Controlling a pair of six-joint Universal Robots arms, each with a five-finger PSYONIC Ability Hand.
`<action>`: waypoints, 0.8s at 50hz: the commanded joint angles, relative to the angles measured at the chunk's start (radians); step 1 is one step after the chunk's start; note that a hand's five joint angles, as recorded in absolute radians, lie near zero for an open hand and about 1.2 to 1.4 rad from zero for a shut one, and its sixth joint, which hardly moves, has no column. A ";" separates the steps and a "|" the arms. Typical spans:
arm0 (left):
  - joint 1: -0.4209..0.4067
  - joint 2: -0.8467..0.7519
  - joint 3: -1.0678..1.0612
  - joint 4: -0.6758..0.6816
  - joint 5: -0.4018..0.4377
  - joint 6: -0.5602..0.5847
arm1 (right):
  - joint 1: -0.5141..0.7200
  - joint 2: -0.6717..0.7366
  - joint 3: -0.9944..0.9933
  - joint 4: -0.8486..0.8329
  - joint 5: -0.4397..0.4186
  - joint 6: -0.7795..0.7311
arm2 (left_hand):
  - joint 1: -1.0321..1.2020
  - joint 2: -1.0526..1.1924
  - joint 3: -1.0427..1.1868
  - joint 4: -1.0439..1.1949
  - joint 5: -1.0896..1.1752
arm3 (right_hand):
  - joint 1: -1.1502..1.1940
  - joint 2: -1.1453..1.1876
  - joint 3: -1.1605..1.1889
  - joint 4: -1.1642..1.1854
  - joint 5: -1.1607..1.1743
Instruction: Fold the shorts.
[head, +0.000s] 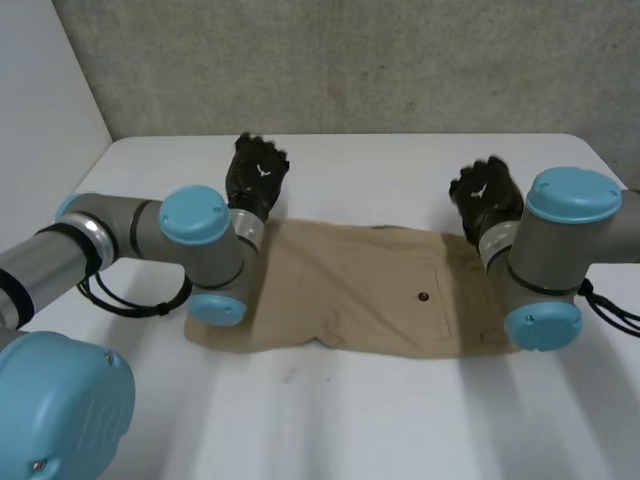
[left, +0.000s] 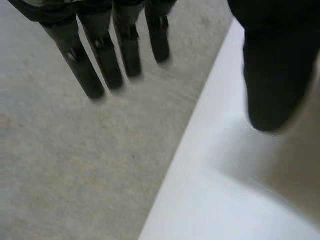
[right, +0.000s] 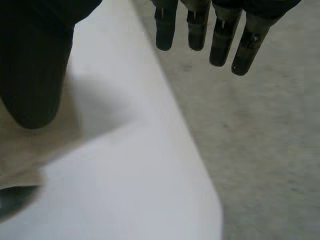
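Shorts (head: 370, 290) flat on table (head: 400, 420), long axis running hand to hand. Left hand (head: 258, 175) and right hand (head: 485, 195) hover just past the far edge, one per end. Fingers (left: 95, 55) straight on both, holding nothing. Cloth is thumb-side.

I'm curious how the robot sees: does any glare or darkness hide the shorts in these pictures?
Head view: no glare on the table; the shorts show plainly. Left wrist view: the left hand, black and close, covers part of the shorts' edge. Right wrist view: the right hand does likewise.
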 joint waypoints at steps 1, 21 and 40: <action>-0.024 0.155 -0.170 0.252 -0.025 0.000 | -0.002 -0.183 0.063 -0.081 0.043 0.092 | -0.183 -0.314 -0.320 -0.312 -0.303 | -0.049 -0.080 -0.075 -0.084 -0.101; -0.005 0.678 -0.829 -0.058 0.047 -0.495 | -0.121 -0.525 0.560 0.262 -0.248 0.400 | -0.173 -0.305 -0.311 -0.302 -0.293 | 0.061 0.030 0.035 0.026 0.009; 0.094 0.735 -0.935 -0.194 0.110 -0.707 | -0.215 -0.378 0.704 -0.058 -0.331 0.378 | -0.168 -0.299 -0.305 -0.297 -0.287 | 0.556 0.525 0.530 0.521 0.504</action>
